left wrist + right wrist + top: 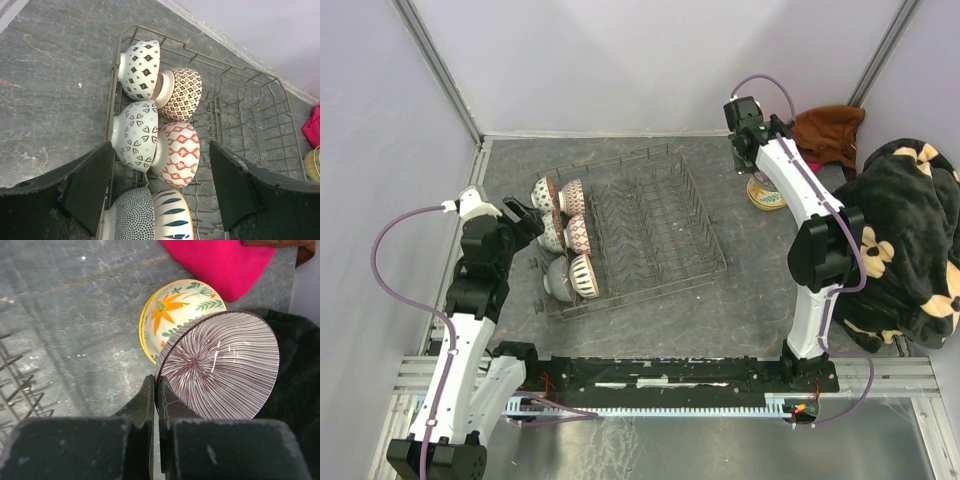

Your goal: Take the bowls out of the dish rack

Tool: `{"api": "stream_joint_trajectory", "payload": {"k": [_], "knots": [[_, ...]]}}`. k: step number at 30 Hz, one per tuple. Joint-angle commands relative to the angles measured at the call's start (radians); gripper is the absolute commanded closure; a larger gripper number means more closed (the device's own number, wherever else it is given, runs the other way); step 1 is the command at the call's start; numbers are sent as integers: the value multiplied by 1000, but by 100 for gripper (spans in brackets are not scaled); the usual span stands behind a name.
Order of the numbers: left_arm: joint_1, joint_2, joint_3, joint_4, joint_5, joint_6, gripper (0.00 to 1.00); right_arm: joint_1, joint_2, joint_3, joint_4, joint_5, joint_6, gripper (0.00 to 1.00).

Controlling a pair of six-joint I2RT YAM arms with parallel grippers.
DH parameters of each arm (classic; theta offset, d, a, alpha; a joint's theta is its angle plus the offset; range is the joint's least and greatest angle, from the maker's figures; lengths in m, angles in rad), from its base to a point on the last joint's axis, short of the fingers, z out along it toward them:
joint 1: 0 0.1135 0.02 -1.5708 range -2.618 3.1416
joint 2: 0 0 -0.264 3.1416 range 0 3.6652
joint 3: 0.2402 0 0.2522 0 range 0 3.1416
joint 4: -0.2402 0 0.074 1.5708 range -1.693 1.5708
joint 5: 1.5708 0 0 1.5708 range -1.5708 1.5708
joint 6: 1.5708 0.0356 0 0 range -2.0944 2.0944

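Six bowls (565, 232) stand on edge in the dish rack (650, 225), packed as three pairs at its left end. From the rack's far side to its near side the pairs are: a white bowl with dark diamonds (142, 67) against a brown lattice bowl (184, 92); a white bowl with dark petal marks (136, 135) against a red lattice bowl (177, 152); and a dotted bowl (132, 215) against a bowl with blue leaf strokes (172, 217). In each pair the first bowl sits next to the rack's left side wire. The left gripper (160, 150) hangs over this left end of the rack, released, its jaws spread wide with nothing between them; in the wrist view its two fingers frame the middle pair. Off the rack's far right corner, a yellow floral bowl (172, 315) sits on the grey table (740, 300). The right gripper (156, 385) is there too, pinched tight on the rim of a striped bowl (225, 365), which it holds tilted, the face of thin dark radiating lines turned to the wrist camera. That bowl overlaps the yellow one in the view; whether they touch cannot be told. Farther from the rack on the same side lie a pink cloth (220, 262), a brown cloth (830, 130) and a black blanket with pale yellow patches (905, 230).
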Motion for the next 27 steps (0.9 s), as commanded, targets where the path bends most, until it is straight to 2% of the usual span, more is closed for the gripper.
{"api": "stream_joint_trajectory", "payload": {"k": [1, 11, 27], "knots": [[-1, 5, 42, 40, 2, -16, 16, -13, 34, 89, -11, 94, -53, 99], [-1, 18, 56, 42, -1, -7, 16, -39, 137, 118, -10, 108, -62, 99], [1, 28, 54, 45, -4, -11, 16, -72, 211, 122, 30, 63, -41, 99]]}}
